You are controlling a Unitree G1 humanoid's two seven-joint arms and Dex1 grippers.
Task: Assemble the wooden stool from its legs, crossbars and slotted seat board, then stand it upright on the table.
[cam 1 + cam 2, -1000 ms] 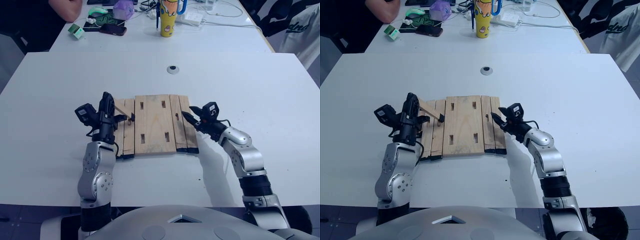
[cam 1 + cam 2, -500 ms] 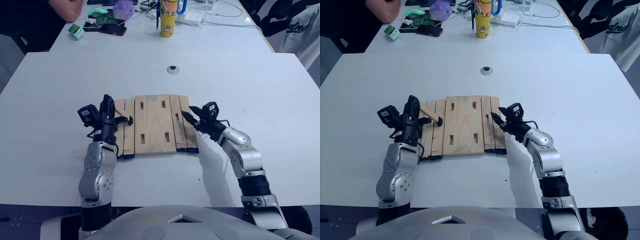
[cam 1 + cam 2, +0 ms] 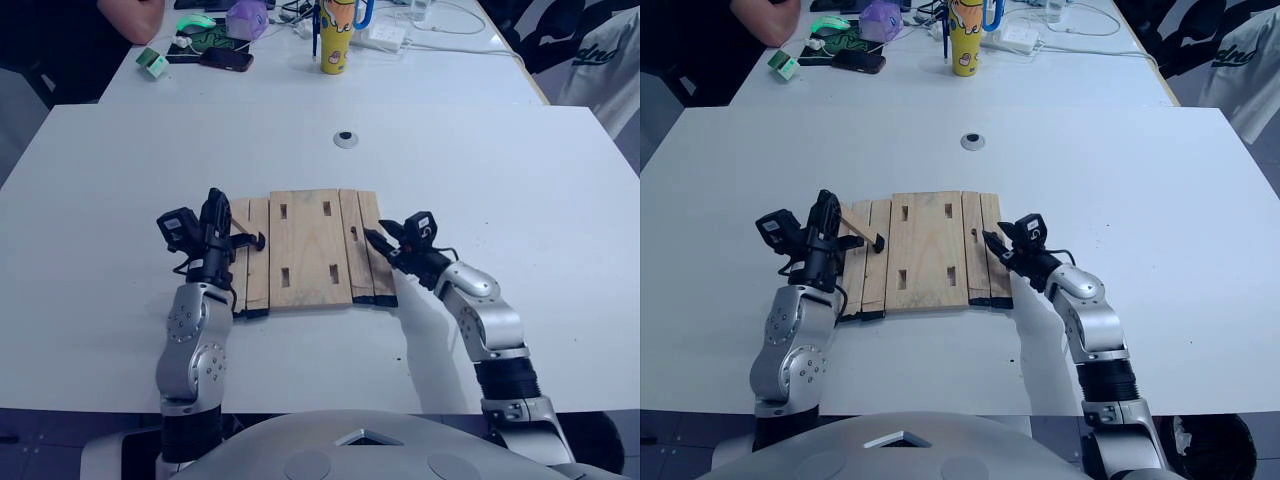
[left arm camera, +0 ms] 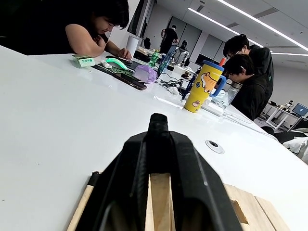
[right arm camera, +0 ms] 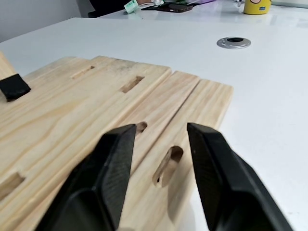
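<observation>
The slotted seat board (image 3: 308,247) lies flat at the middle of the white table (image 3: 520,180), its four slots facing up. Two slats (image 3: 258,270) touch its left edge and two slats (image 3: 364,250) touch its right. The left gripper (image 4: 158,132) is clamped on one black-tipped wooden bar (image 3: 862,230), tilted over the left slats. The right gripper (image 5: 161,130) hovers with its fingers apart over the right slats. Bare tabletop surrounds the wood, well inside every edge. One cable grommet (image 3: 345,138) sits farther off.
</observation>
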